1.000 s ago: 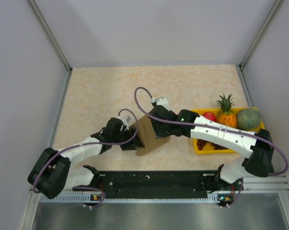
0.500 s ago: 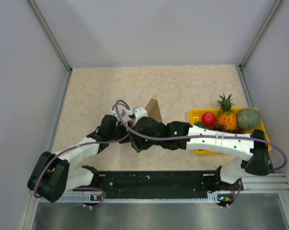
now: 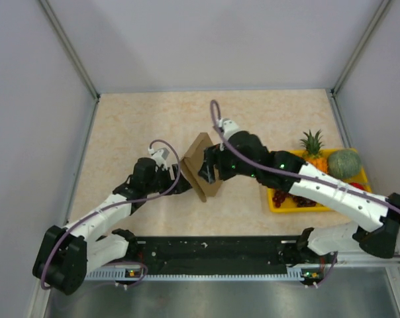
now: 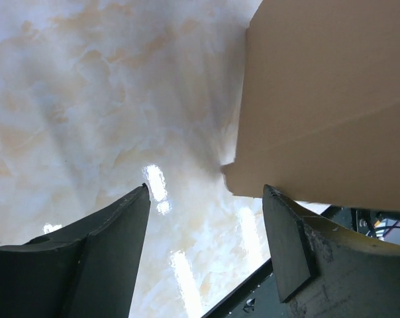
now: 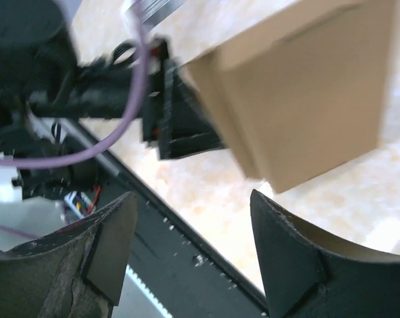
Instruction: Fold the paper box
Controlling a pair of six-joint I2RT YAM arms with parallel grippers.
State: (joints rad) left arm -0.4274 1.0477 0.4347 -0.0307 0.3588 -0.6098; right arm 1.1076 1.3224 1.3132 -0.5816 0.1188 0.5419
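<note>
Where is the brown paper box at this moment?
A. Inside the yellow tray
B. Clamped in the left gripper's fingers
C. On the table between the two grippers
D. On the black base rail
C: the paper box stands on the table between the left gripper and the right gripper, both open and empty, and apart from the yellow tray.

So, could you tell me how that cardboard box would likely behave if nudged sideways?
The cardboard box looks thin-walled and hollow, so probably light and easily dented. It seems to stand tall, so a nudge may tip it. The table looks glossy, so it might slide.
</note>
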